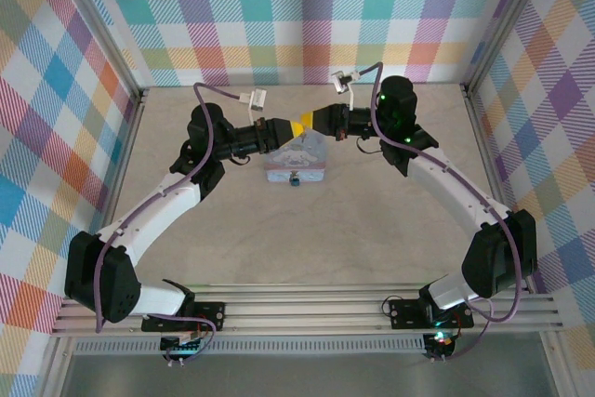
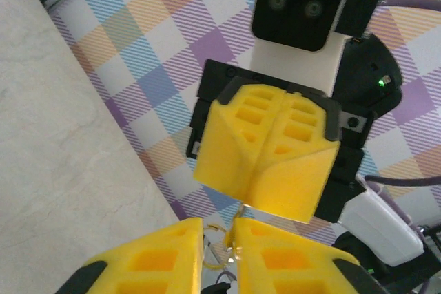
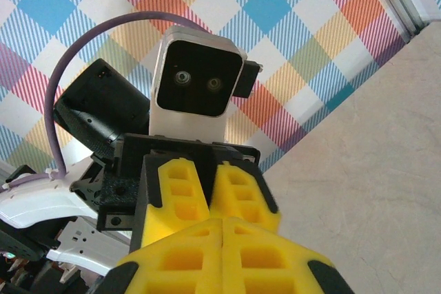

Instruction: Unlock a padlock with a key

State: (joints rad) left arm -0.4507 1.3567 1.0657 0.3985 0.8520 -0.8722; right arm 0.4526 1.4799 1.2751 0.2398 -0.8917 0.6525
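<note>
Left gripper (image 2: 217, 231) — jaws nearly together, closing on the key (image 2: 226, 249) — meets the shut right gripper (image 2: 255, 192) tip to tip above the tin (image 1: 312, 165), padlock (image 1: 294, 179) at the tin's near edge; looks like key-regrip step, next needs lowering and lining key to keyhole.

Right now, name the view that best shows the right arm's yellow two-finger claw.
Left wrist: the right arm's yellow two-finger claw faces it, large and shut. Top external shows it small, facing the left claw near the pale blue rectangular tin. Right wrist shows its fingers from behind, along the bottom edge.
</note>
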